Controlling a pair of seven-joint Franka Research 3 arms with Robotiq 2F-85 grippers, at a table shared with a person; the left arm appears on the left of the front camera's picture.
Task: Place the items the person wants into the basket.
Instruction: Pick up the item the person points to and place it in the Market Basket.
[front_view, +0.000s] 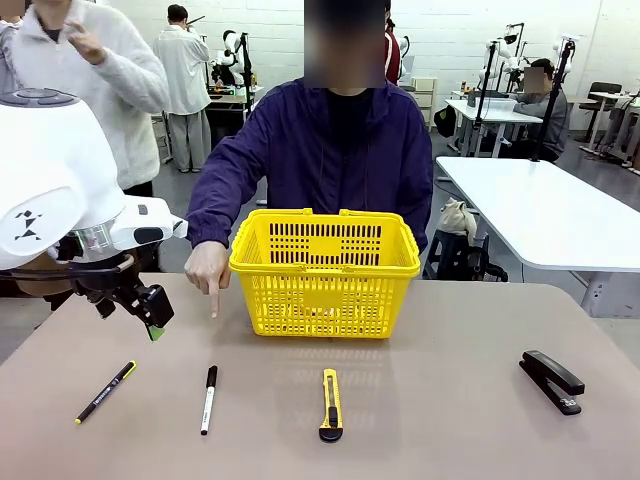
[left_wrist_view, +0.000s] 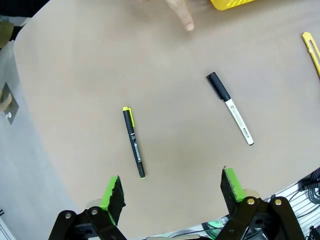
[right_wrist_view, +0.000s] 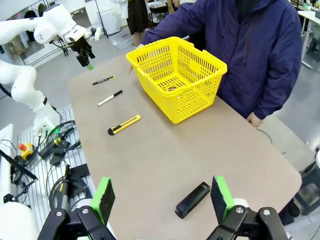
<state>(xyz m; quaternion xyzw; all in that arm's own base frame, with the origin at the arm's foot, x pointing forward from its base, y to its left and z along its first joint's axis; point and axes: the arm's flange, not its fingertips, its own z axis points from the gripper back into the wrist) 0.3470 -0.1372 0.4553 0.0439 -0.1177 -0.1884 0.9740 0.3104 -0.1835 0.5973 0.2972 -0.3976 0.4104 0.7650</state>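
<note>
**Front view:** the person's hand pointed one finger down at the table, just left of the basket. The marker and utility knife lay in front of the basket.

**Left wrist view:** the left gripper, jaws apart, hovered above the pen and marker.

**Right wrist view:** the right gripper, jaws apart, hung over the stapler.

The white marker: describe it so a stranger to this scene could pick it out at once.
Find the yellow basket mid-table. In the row on the robot's side of it, the marker lies between the black pen and the utility knife. It alone has a white barrel with a black cap.
</note>
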